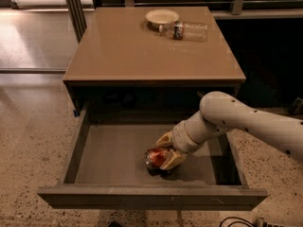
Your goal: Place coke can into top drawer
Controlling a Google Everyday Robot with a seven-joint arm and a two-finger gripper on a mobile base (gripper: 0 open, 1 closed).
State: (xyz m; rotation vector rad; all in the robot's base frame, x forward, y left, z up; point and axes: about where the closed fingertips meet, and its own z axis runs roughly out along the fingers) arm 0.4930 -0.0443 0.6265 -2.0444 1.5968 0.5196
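While the top drawer (113, 157) stands open, the pincer (164, 153) sits low inside it, opening around the coke can (154, 157). The can lies sideways on the drawer floor.

You are looking at an indoor test space, more like a lab or office corner than a home. The signs are a speckled hard floor (33, 141), a plain brown cabinet (142, 51) standing alone, metal rails (75, 8) behind it, and a cable (232, 221) loose on the floor. A shallow dish (162, 17) and a clear plastic bottle (185, 30) sit on the cabinet top. The gripper (165, 152) is down inside the open top drawer (151, 197), opening around the coke can (154, 157).
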